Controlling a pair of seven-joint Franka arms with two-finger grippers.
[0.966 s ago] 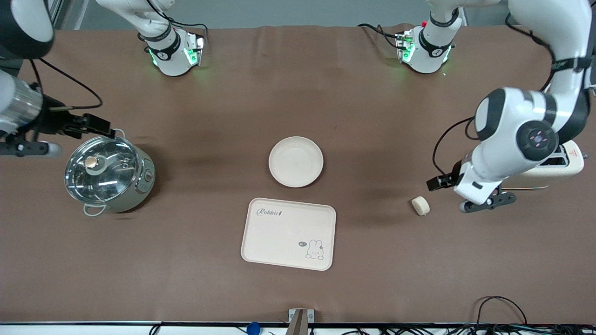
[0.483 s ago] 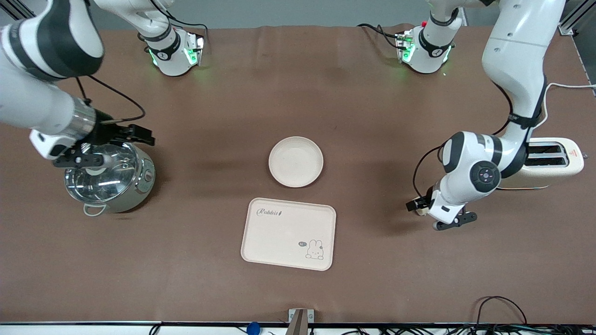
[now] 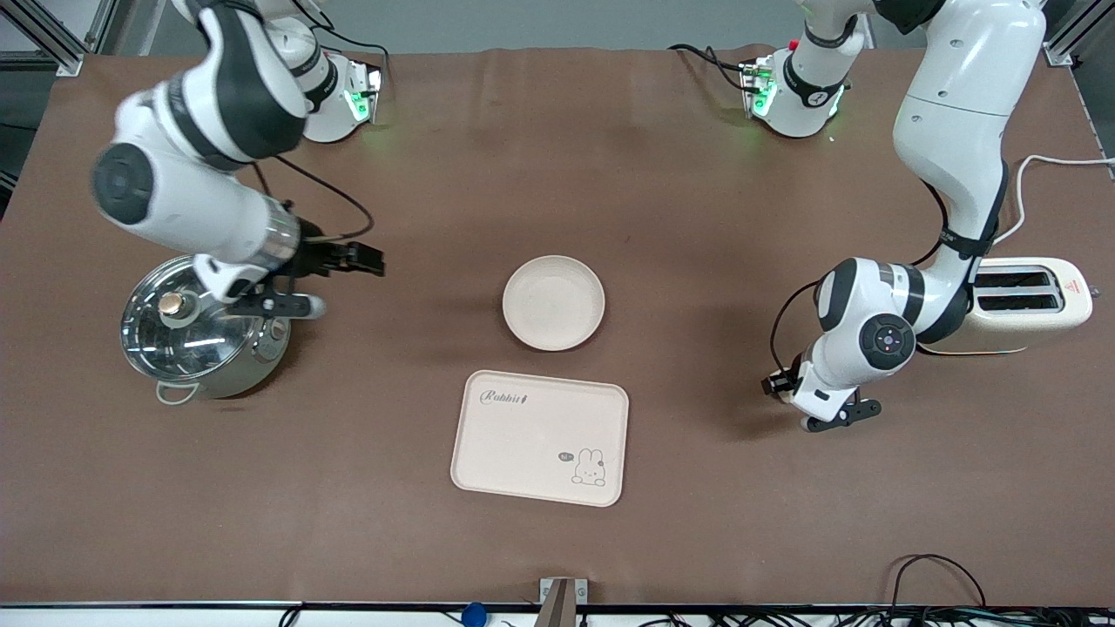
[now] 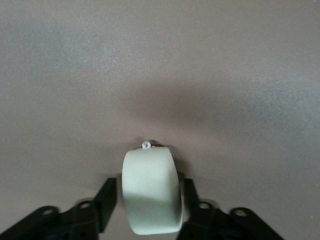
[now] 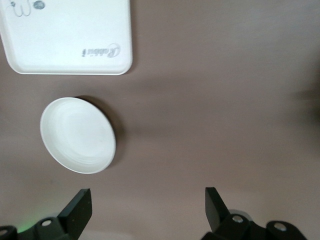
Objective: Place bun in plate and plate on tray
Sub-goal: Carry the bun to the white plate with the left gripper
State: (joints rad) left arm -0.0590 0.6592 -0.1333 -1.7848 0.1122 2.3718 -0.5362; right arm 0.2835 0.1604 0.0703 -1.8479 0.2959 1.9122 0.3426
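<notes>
Straddling the bun [image 4: 151, 192]: left gripper [image 4: 150, 205] jaws spread; right gripper [image 5: 145, 210], spread, hovering near the pot [image 3: 202, 335].
Closing off-centre would risk the bun rolling free.

Bare cloth lies between plate [image 3: 553, 302] and bun [image 4: 151, 191]; toaster [image 3: 1032, 303] and pot [image 3: 199, 338] stand at the table ends.

Robot lab: brown-clothed table [image 3: 557, 174] (bolted arms, loose cables [image 3: 936, 575])

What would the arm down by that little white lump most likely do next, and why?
Probably close the left gripper on the bun: its fingers sit either side of it, apparently not yet squeezing. The plate is bare, and the right gripper hangs open above the table.
</notes>
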